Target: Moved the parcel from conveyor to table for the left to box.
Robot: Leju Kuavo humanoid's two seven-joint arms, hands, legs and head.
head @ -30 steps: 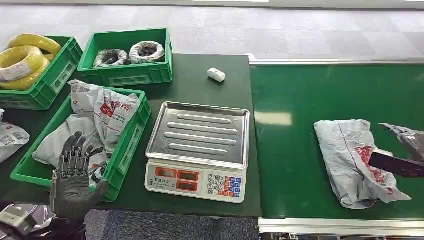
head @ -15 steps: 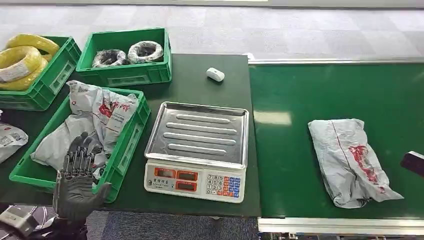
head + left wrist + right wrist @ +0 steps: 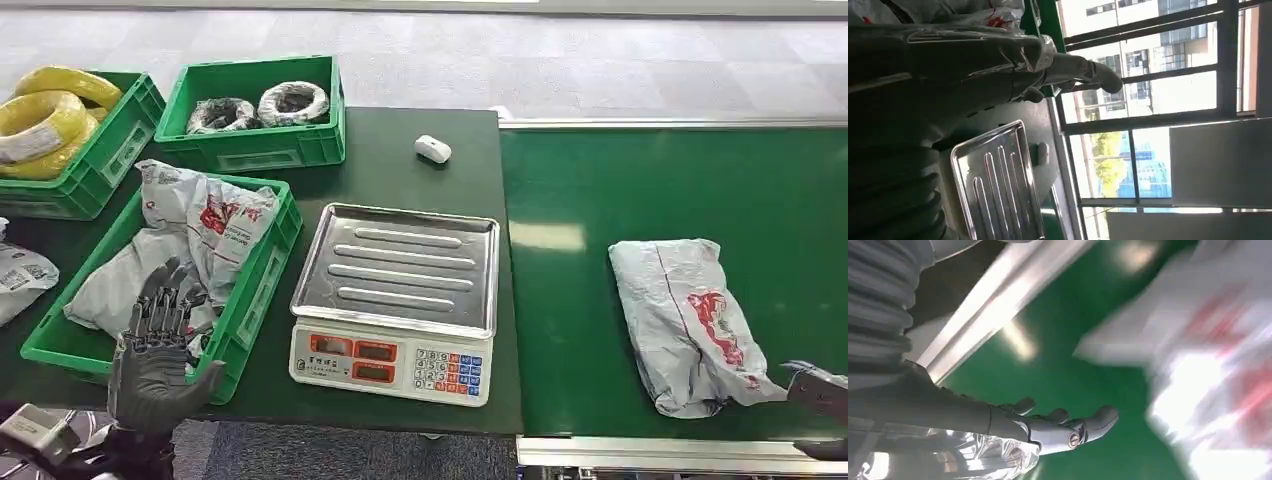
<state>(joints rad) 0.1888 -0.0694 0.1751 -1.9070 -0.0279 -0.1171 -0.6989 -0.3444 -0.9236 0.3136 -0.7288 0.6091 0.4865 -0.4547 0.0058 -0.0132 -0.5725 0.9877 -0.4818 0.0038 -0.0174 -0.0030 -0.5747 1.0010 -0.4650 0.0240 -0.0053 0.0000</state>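
One parcel (image 3: pixel 688 322), a grey mailing bag with red print, lies flat on the green conveyor (image 3: pixel 600 180), just beside the right hand (image 3: pixel 822 392) and not touching it in the head view. The right hand sits at the near edge of the conveyor; its fingers (image 3: pixel 1098 421) are extended over the belt with nothing in them, the blurred parcel (image 3: pixel 1208 365) just ahead of them. The left hand (image 3: pixel 158 362) is raised upright at the near corner of the tabletop (image 3: pixel 400 170), fingers spread, released and grasping nothing. Directly beyond the left hand stands a green crate (image 3: pixel 262 268) holding grey bags. A scale (image 3: pixel 398 300) with a steel tray stands between the two hands, nearer the left hand
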